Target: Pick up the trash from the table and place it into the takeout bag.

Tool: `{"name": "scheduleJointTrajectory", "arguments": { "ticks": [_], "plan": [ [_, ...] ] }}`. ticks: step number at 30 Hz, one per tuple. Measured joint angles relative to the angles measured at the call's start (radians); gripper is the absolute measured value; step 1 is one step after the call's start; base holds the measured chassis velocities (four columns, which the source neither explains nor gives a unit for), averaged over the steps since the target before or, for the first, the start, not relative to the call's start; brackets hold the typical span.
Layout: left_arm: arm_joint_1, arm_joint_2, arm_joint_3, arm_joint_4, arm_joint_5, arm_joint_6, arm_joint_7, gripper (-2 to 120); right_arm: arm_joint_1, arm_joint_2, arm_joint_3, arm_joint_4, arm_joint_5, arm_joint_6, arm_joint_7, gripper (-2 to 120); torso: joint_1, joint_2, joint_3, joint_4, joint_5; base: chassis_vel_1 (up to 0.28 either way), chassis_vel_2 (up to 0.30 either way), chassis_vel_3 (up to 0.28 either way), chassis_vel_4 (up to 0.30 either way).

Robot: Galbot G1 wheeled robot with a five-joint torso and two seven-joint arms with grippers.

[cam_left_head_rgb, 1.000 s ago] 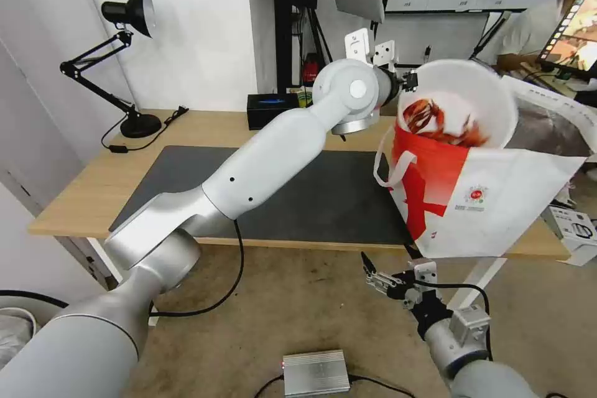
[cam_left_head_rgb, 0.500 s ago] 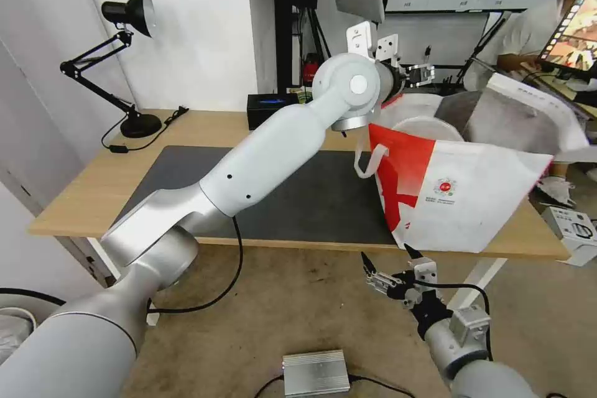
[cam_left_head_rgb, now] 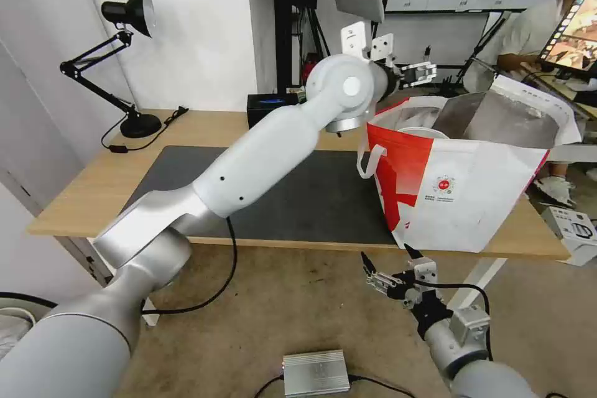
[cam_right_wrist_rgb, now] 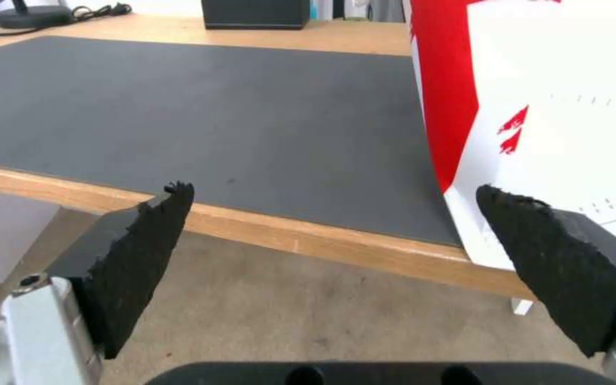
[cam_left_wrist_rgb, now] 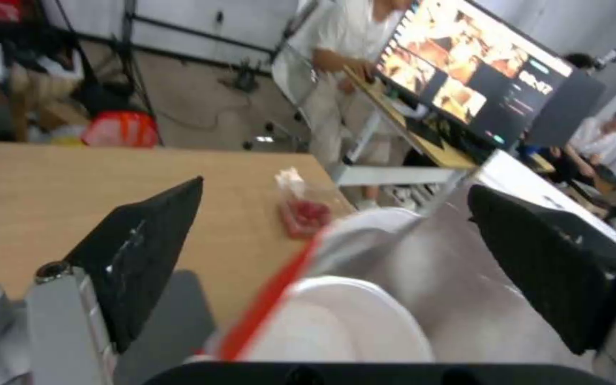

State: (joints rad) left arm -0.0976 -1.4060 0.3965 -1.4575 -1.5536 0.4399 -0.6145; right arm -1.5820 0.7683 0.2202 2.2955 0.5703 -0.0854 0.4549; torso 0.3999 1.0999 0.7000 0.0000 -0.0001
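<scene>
Head view: the left gripper [cam_left_head_rgb: 418, 73] is held above the takeout bag [cam_left_head_rgb: 463, 189] with its jaws apart and empty, judged a release pose. A white bowl [cam_left_head_rgb: 423, 132] sits inside the foil lining. A clamshell tray [cam_left_wrist_rgb: 301, 206] lies on the table [cam_left_head_rgb: 93, 186] beyond. The right gripper [cam_left_head_rgb: 388, 264] is parked below the table edge, jaws spread.

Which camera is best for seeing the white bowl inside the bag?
The left wrist view: the white bowl sits large inside the takeout bag, below the open left end effector. The head view shows just its rim; the right wrist view catches the bag's outside.
</scene>
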Motion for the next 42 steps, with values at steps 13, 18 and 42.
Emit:
{"name": "scheduleJointTrajectory", "arguments": {
  "ticks": [13, 18, 42],
  "plan": [
    [0.185, 0.367, -0.080, -0.269, 0.105, -0.024, 0.138, 100, 0.000, 0.000, 0.000, 0.000, 0.000, 0.000, 0.000, 100, 0.000, 0.000, 0.000, 0.0003, -0.0006, 0.000, 0.000, 0.000, 0.000],
    [0.332, 0.512, -0.174, -0.363, 0.171, -0.025, 0.197, 100, 0.000, 0.000, 0.000, 0.000, 0.000, 0.000, 0.000, 100, 0.000, 0.000, 0.000, 0.0003, -0.0005, 0.000, 0.000, 0.000, 0.000],
    [1.140, 0.782, -0.827, -0.560, 0.388, -0.091, 0.399, 100, 0.000, 0.000, 0.000, 0.000, 0.000, 0.000, 0.000, 100, 0.000, 0.000, 0.000, -0.0001, 0.0004, 0.000, 0.000, 0.000, 0.000]
  ]
}}
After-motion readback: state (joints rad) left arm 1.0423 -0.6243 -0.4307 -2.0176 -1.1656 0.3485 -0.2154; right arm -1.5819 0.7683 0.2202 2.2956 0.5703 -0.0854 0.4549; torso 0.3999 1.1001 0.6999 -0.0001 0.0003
